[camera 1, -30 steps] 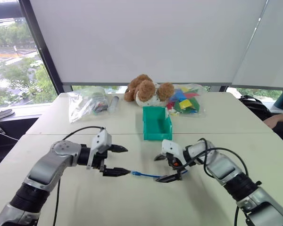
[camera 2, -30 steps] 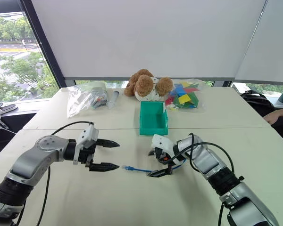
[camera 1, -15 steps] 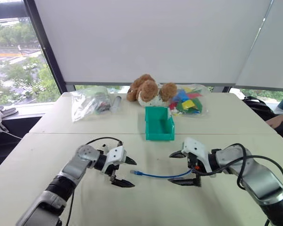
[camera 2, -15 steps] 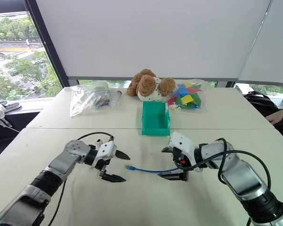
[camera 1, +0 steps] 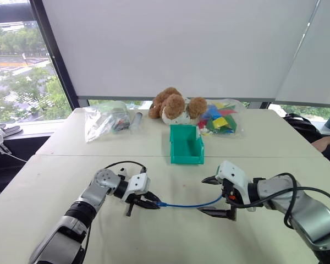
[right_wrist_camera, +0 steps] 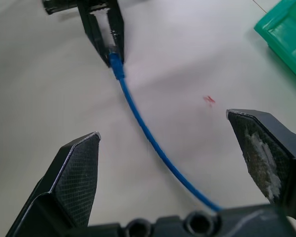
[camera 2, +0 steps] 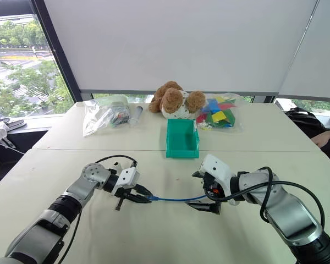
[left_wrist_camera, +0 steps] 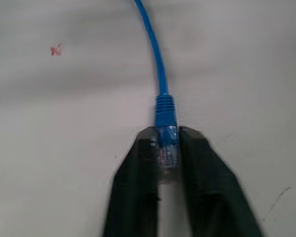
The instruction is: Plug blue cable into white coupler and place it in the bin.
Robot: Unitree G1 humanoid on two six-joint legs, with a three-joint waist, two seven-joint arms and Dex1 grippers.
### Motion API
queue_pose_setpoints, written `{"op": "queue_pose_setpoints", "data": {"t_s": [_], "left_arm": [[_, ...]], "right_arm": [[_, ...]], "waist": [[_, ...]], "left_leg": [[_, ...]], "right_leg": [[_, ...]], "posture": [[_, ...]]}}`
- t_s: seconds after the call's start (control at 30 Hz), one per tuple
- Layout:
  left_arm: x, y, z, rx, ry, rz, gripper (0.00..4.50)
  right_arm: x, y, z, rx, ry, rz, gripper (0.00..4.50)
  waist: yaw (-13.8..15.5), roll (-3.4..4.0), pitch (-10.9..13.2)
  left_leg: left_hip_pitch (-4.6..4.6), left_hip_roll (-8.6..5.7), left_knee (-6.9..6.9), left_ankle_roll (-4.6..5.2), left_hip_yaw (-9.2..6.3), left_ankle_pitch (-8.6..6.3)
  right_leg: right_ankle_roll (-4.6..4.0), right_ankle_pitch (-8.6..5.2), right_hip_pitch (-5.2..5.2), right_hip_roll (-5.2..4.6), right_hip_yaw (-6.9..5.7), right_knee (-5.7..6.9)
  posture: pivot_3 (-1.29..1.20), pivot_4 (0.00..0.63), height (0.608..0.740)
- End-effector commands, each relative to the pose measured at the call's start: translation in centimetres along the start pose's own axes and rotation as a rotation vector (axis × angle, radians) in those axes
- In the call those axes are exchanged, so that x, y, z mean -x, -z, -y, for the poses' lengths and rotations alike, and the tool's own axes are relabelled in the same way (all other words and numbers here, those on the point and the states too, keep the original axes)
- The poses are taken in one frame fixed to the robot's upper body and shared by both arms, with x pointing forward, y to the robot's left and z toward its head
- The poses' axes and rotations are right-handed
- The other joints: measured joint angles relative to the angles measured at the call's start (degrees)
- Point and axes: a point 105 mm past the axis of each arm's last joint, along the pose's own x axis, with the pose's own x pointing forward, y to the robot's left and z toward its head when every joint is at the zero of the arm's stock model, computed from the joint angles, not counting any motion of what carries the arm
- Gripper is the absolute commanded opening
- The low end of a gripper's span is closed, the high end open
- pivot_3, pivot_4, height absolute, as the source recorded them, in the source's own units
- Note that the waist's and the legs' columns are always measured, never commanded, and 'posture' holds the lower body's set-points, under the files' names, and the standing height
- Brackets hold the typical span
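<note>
Left claw (left_wrist_camera: 167, 148) now clamped on blue cable (camera 1: 187, 206) plug, right claw (right_wrist_camera: 172, 163) spread wide, bin (camera 1: 185, 144), teddy bear (camera 1: 173, 105) behind.

One blue cable (camera 1: 187, 205), one bin (camera 1: 185, 147)

Free room and obstacles on the table (camera 1: 55, 165). The near half lies bare on either side of the blue cable (camera 1: 190, 205), which spans the gap between the left gripper (camera 1: 154, 202), clamped on its plug, and the wide-spread right gripper (camera 1: 217, 196). The bin (camera 1: 186, 145) stands just beyond, its top open and approachable from above. Behind it, a teddy bear (camera 1: 173, 105) and two clear bags (camera 1: 105, 119) (camera 1: 221, 118) line the far edge.
</note>
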Motion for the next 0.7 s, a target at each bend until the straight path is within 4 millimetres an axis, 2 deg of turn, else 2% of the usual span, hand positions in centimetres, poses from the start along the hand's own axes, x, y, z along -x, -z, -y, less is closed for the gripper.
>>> {"op": "queue_pose_setpoints", "data": {"t_s": [0.03,0.2,0.37,0.47,0.7], "left_arm": [[2.2,0.1,-0.8,-0.004,-0.077,-0.038,0.01],[5.0,-4.1,-3.6,-0.041,-0.268,0.120,0.01],[5.7,-8.6,-5.6,-0.099,-0.395,0.268,0.01],[5.3,-10.0,-6.0,-0.127,-0.421,0.312,0.01],[4.1,-10.8,-6.1,-0.144,-0.424,0.335,0.01]], "right_arm": [[1.4,-1.2,0.1,-0.002,0.043,0.050,4.50],[2.6,-2.5,-0.5,-0.188,0.056,0.207,4.50],[1.8,-3.6,-0.9,-0.412,0.052,0.350,4.50],[0.3,-4.5,-0.3,-0.592,0.061,0.462,4.50],[-2.8,-6.1,2.4,-0.921,0.086,0.600,4.50]], "waist": [[0.00,-0.01,0.01],[-0.04,-0.07,0.05],[0.14,-0.16,0.08],[-0.18,-0.17,0.07],[-0.57,-0.12,0.07]], "left_leg": [[-0.01,0.00,0.00,0.00,-0.01,0.00],[-0.06,0.05,-0.05,0.01,-0.02,-0.01],[-0.06,-0.01,-0.02,0.02,-0.06,-0.01],[-0.07,-0.02,-0.04,0.02,-0.05,-0.01],[-0.06,0.01,-0.12,0.01,-0.03,-0.01]], "right_leg": [[0.05,0.03,-0.01,0.00,0.00,0.00],[0.10,0.05,-0.09,0.01,0.00,0.01],[0.10,0.06,0.00,-0.08,-0.03,-0.03],[0.11,0.06,-0.03,-0.10,0.02,-0.02],[0.11,0.07,-0.17,0.01,0.03,0.13]], "posture": [[0.00,0.150,0.740],[0.00,0.150,0.740],[0.00,0.150,0.740],[0.00,0.150,0.740],[0.00,0.150,0.740]]}}
